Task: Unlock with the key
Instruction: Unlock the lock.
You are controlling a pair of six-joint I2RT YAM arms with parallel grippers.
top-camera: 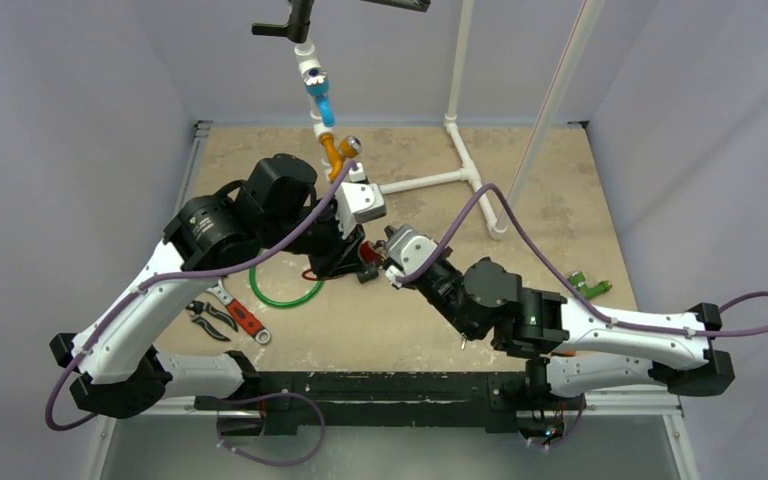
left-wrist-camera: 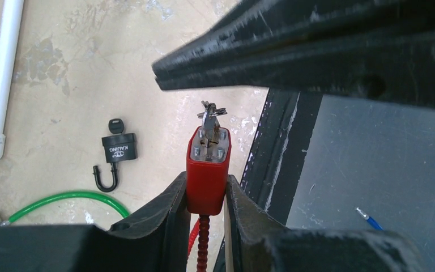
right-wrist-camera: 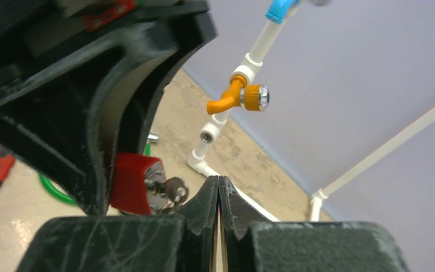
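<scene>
Key (left-wrist-camera: 210, 115) juts from red padlock (left-wrist-camera: 207, 167) pinched in left pincer (left-wrist-camera: 205, 186); right pincer (right-wrist-camera: 219, 186), pressed together, sits just beside the key.

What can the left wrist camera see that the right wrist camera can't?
Only the left wrist camera shows the black lock lying on the table. Only the right wrist camera shows the orange tap. Both show the red lock pinched in the left hand, with a key at its end, and the green loop.
</scene>
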